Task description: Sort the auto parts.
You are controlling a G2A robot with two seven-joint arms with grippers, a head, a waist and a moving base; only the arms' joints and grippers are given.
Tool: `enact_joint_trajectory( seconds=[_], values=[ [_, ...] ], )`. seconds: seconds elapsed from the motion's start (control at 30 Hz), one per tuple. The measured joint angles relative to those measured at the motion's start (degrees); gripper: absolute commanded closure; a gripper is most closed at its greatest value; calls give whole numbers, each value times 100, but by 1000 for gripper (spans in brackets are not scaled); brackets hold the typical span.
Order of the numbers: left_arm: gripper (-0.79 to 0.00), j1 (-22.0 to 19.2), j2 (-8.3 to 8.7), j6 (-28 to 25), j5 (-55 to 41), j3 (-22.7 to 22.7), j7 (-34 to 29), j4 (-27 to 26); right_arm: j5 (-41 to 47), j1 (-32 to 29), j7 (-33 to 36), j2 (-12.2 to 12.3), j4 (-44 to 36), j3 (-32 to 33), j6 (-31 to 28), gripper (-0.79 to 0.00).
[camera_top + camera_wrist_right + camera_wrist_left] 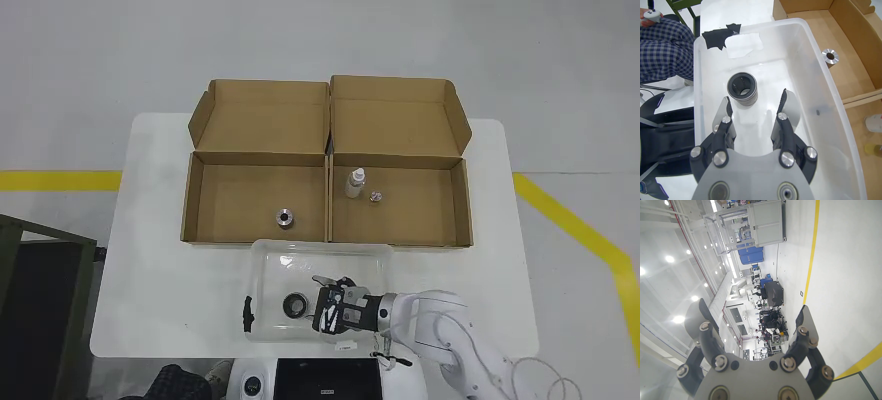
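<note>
A dark cylindrical bearing [743, 91] [295, 304] stands upright in the clear plastic bin [831, 89] [262, 262]. My right gripper [755, 103] [325, 303] hangs open inside the bin, just short of the bearing, with nothing between its fingers. A silver metal bushing [830, 58] [286, 217] lies in the left cardboard box [200, 205]. A small white bottle [356, 182] [873, 123] and a small metal part [376, 197] sit in the right cardboard box [460, 205]. My left gripper [753, 313] is open and empty, pointing out at the room away from the table.
Black tape and a white label [743, 45] are stuck on the bin's end wall. A piece of torn black tape [247, 314] sits at the bin's left edge. A yellowish item [873, 149] lies in the right box. A person in checked trousers [664, 49] sits beside the table.
</note>
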Motion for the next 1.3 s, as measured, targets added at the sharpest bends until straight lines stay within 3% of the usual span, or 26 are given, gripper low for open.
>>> enact_joint_trajectory(
  seconds=[0.93, 1.17, 1.2, 1.3],
  values=[
    [-785, 0, 0, 0, 0, 0, 0, 0, 505, 1225, 25, -236, 1266, -1160, 163, -443],
    [-785, 0, 0, 0, 0, 0, 0, 0, 621, 1366, -31, -271, 1413, -1285, 199, -336],
    [-785, 0, 0, 0, 0, 0, 0, 0, 641, 1380, -41, -274, 1428, -1291, 204, -305],
    [-785, 0, 0, 0, 0, 0, 0, 0, 743, 1415, -83, -277, 1485, -1282, 217, -117]
  ],
)
